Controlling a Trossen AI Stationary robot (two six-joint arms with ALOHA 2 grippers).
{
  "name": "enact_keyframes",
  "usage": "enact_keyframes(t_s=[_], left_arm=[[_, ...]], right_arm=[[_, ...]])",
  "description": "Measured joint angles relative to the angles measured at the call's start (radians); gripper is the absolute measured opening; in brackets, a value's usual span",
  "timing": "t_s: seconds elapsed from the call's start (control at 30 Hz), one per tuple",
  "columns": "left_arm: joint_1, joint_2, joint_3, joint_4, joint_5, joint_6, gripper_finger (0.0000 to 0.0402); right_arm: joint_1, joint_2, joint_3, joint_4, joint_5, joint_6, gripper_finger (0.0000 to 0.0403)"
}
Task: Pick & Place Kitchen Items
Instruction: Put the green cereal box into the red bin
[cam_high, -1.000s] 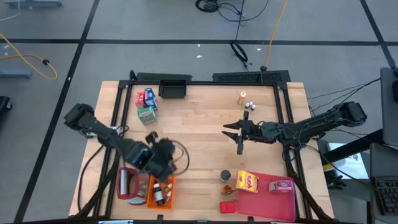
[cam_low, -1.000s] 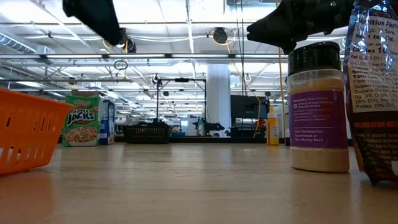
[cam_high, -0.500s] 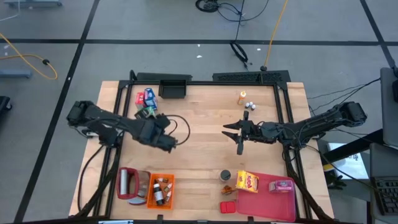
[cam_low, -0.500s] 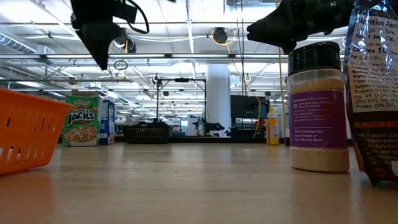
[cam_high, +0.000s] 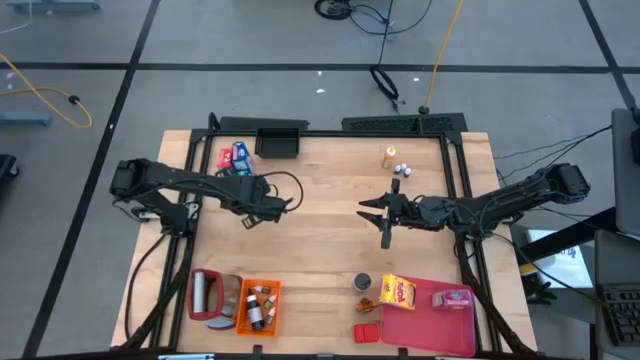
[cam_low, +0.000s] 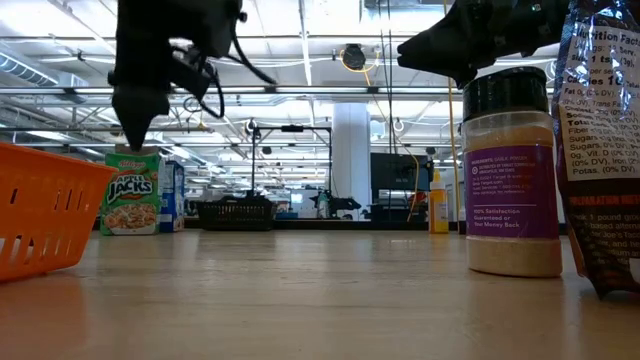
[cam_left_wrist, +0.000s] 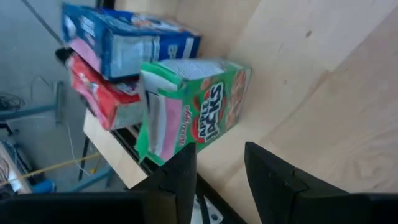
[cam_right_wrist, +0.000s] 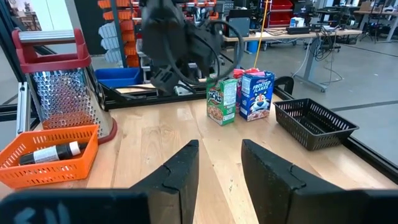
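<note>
The left claw (cam_high: 250, 215) hangs above the table's left half, its two dark fingers (cam_left_wrist: 273, 177) spread apart with nothing between them, pointed at a cluster of small cardboard boxes near the far left corner. Nearest it is the green cereal box (cam_left_wrist: 193, 102), glossy, upright, with a torn-looking pink end flap; behind it lie a blue box (cam_left_wrist: 124, 37) and a red box (cam_left_wrist: 102, 96), touching one another at the table's edge. Just right of them sits a black plastic basket (cam_high: 278, 143). The table (cam_high: 320, 250) is pale, smooth wood in a black frame. The right claw (cam_high: 384, 214) waits over the middle right, fingers parted and empty. Far right stand an orange bottle (cam_high: 388, 156) and tiny white-capped bottles (cam_high: 400, 169). Along the near edge are a ribbed orange plastic crate (cam_high: 258, 305) holding small bottles, a metal grater with a red handle (cam_high: 205, 295), a black-lidded spice jar (cam_high: 362, 283), a yellow box (cam_high: 397, 291) and a flat pink-red tray (cam_high: 440, 315).
</note>
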Motion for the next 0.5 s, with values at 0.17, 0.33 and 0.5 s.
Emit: enact_keyframes(t_s=[0.17,0.33,0.5], left_arm=[[0.033,0.0,-0.046,0.065,0.018,0.058,0.0178],[0.062,0.0,-0.079,0.073,-0.022,0.063,0.0213],[0.082,0.0,-0.107,0.129,-0.03,0.091,0.0223]], right_arm=[[0.0,0.0,0.0,0.0,0.0,-0.001,0.0112],[0.0,0.0,0.0,-0.001,0.0,0.0,0.0111],[0.0,0.0,0.0,-0.001,0.0,0.001,0.0111]])
